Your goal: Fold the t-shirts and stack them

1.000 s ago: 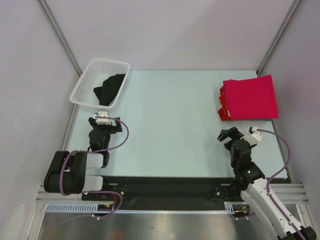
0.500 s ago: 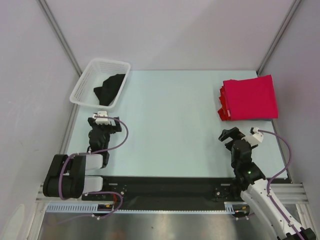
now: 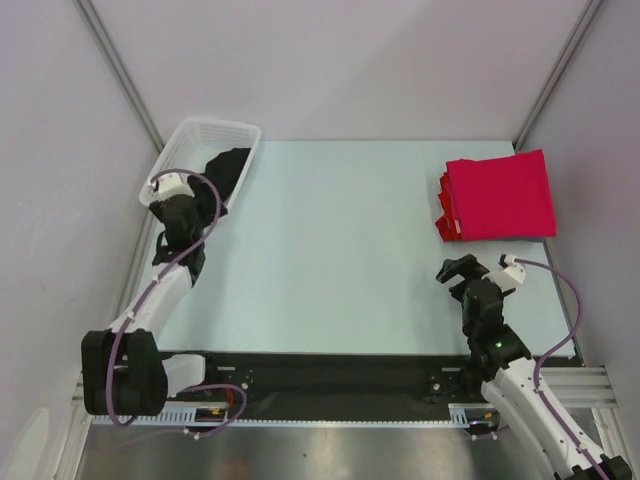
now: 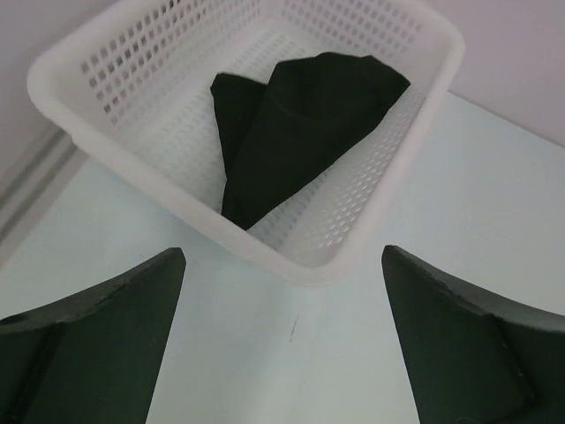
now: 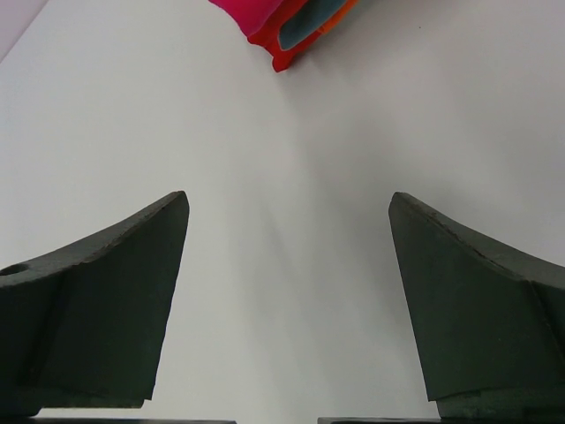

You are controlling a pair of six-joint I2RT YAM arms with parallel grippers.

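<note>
The left gripper (image 4: 282, 258) has swung forward from the near-left of the table (image 3: 330, 240) to the white basket (image 3: 236, 127). It now hangs at the basket's near rim, fingers spread wide and empty. The black t-shirt (image 4: 300, 115) lies crumpled inside the basket. The right gripper (image 5: 287, 201) stays near the front right edge, fingers wide apart, holding nothing. The folded red t-shirts (image 3: 500, 195) sit stacked at the far-right corner, and a broad stretch of tabletop separates them from the basket.

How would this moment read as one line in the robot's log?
left gripper: open, facing basket | black shirt: crumpled in basket | right gripper: open, empty | red shirts: folded, stacked far right
</note>
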